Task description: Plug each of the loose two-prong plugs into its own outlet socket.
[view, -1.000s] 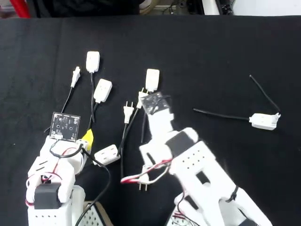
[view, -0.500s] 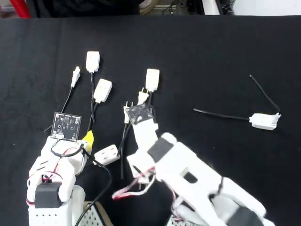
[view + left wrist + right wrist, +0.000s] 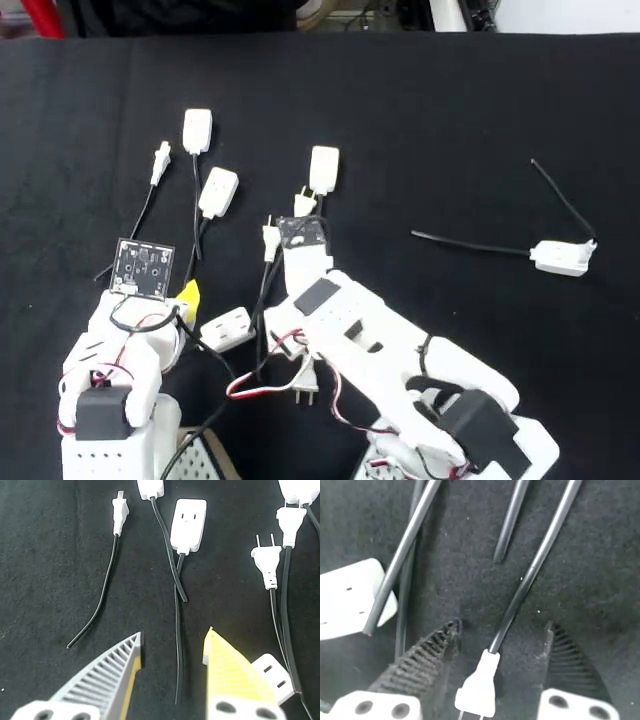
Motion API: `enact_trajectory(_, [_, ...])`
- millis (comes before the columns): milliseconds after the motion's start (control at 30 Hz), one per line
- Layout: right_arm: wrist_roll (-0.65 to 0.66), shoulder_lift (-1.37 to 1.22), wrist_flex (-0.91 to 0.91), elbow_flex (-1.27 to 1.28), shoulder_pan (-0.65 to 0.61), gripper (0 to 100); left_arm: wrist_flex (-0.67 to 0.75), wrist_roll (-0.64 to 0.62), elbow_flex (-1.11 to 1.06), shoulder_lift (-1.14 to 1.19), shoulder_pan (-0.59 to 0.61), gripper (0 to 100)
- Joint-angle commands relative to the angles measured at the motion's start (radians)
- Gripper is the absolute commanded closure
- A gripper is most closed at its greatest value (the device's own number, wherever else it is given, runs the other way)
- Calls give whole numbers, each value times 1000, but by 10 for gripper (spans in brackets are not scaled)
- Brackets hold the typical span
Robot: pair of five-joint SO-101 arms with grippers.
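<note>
While right gripper point(image 3: 501, 626) gapes, plug point(image 3: 476, 687) lying between its jaws

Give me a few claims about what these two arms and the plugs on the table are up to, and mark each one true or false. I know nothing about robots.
1. The right arm's fingers stand open with a white plug lying between them. True.
2. The left arm's fingers are clamped on a socket. False: they are open and hold nothing; a socket lies on the table beside the yellow finger.
3. The left arm's two fingers are the same colour. False: one is grey, the other yellow.
4. The plugs and sockets lie on a black cloth. True.
</note>
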State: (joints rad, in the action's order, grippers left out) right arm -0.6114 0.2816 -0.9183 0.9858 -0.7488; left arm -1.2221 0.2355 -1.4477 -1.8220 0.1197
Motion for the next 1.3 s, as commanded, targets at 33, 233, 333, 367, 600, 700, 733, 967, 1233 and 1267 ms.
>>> enact_trajectory(33, [-18,-1,-18,-4,-3,737,6,6,5,-3,8,795])
enact_trajectory(233, [6,-10,-31,10,-89,737,6,6,5,-3,7,795])
enact_trajectory(333, [-12,-65,11,13,-169,737,6,6,5,-3,5,795])
enact_trajectory(367, [-25,-96,21,7,-184,737,6,6,5,-3,5,795])
enact_trajectory(600, [-5,-294,-38,-110,-172,808,6,6,5,-3,4,795])
enact_trajectory(700, [43,-302,-57,-125,-170,898,6,6,5,-3,4,795])
enact_trajectory(733, [58,-302,-61,-127,-170,917,6,6,5,-3,4,795])
enact_trajectory(967, [183,-259,-229,-189,-114,966,6,6,5,-3,7,795])
enact_trajectory(1233, [391,-71,-465,-277,229,967,5,6,5,-3,2,795])
enact_trajectory(1267, [416,-44,-471,-278,276,967,5,6,5,-3,2,795])
